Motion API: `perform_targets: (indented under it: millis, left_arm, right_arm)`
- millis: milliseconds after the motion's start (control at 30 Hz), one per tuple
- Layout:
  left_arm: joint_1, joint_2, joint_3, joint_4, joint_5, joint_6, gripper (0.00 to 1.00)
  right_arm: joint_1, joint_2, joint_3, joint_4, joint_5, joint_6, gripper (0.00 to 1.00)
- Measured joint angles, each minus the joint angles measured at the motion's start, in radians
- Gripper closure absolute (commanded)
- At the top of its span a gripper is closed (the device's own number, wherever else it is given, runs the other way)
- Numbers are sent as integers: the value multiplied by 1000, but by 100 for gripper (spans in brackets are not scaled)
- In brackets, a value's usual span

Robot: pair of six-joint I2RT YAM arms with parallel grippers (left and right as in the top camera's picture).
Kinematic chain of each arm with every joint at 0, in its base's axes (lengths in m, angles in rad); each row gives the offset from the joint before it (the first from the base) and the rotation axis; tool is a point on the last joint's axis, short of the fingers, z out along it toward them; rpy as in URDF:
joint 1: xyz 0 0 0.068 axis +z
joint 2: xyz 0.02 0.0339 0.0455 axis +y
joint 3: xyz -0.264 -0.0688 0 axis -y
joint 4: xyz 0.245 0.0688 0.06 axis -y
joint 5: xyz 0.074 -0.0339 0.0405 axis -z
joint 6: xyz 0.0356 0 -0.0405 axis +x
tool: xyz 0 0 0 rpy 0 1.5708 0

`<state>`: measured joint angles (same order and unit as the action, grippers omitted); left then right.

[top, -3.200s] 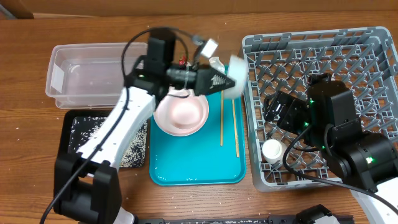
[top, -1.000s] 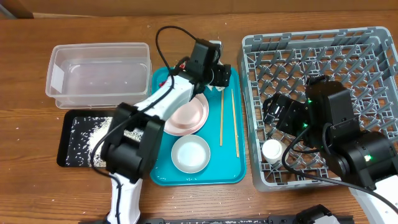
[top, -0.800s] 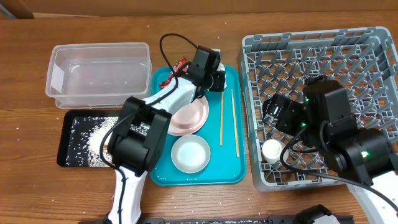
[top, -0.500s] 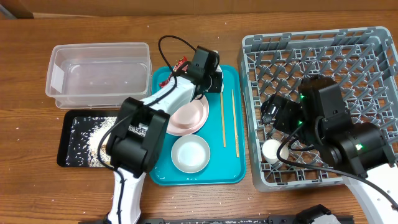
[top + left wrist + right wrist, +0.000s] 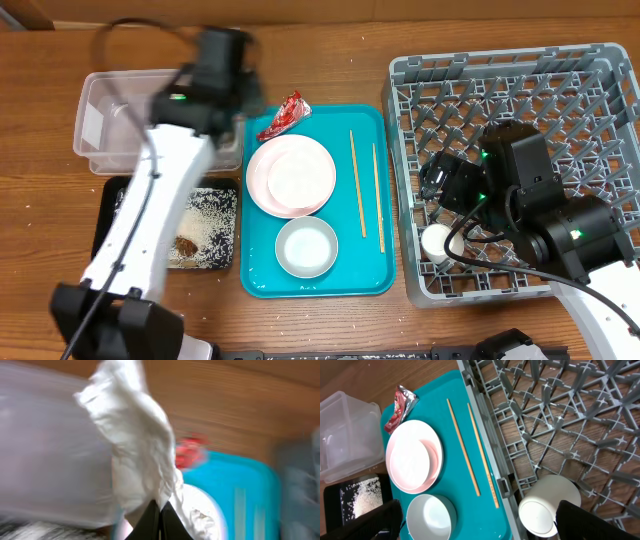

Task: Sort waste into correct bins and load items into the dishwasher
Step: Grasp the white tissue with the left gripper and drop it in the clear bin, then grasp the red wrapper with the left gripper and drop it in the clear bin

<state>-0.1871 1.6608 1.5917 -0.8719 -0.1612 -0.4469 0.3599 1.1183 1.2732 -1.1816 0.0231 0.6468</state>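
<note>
My left gripper [image 5: 160, 510] is shut on the crumpled white napkin [image 5: 135, 435] and holds it in the air. In the overhead view it is a blur [image 5: 222, 60] over the right end of the clear tub [image 5: 140, 120]. The red wrapper [image 5: 283, 115] lies at the teal tray's back left corner. The plate [image 5: 291, 176], the bowl [image 5: 306, 247] and two chopsticks [image 5: 356, 183] lie on the teal tray. My right gripper [image 5: 477, 515] is open over the grey rack's [image 5: 560, 90] front left part, above the cup [image 5: 550, 505], which lies on its side there.
The black tray [image 5: 120, 215] in front of the tub holds grainy food scraps [image 5: 205, 230]. The teal tray [image 5: 350, 270] sits between the bins and the rack. The right arm's body [image 5: 560, 225] covers the rack's front half.
My left gripper took the napkin from the back of the teal tray and swung left with it to the clear tub. The right arm has barely moved.
</note>
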Motion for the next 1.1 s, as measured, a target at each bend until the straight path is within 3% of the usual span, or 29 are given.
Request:
perform_targets:
  millis: [33,67,200,367,567,667,833,967,1100]
  left_arm:
    - [31,4,0,-10,-19,-7,82]
    - [56,14,0,-16,-33,-10,59]
    - [109,75,-2,-10,-51,-27,34]
    - [105,100,-13,137,55,15,28]
    - [17,126,-12,328,178,293,26]
    - [-50,206,-8,390,195,430,28]
    - [-113,412,-9,480,179,546,27]
    - [-114,493,-11,502,167,571,32]
    - [-114,513,-13,500,148,585,43]
  right_arm:
    - [0,0,0,1,0,0,0]
    - [0,0,0,3,0,0,0]
    - [0,0,0,3,0,0,0]
    - [0,0,0,0,0,0,0]
    - [0,6,0,2,0,0,0]
    - [0,13,0,2,0,0,0]
    - [0,23,0,1,0,0,0]
    - [0,27,0,-1,0,0,0]
    - [0,33,0,-1,0,0,0]
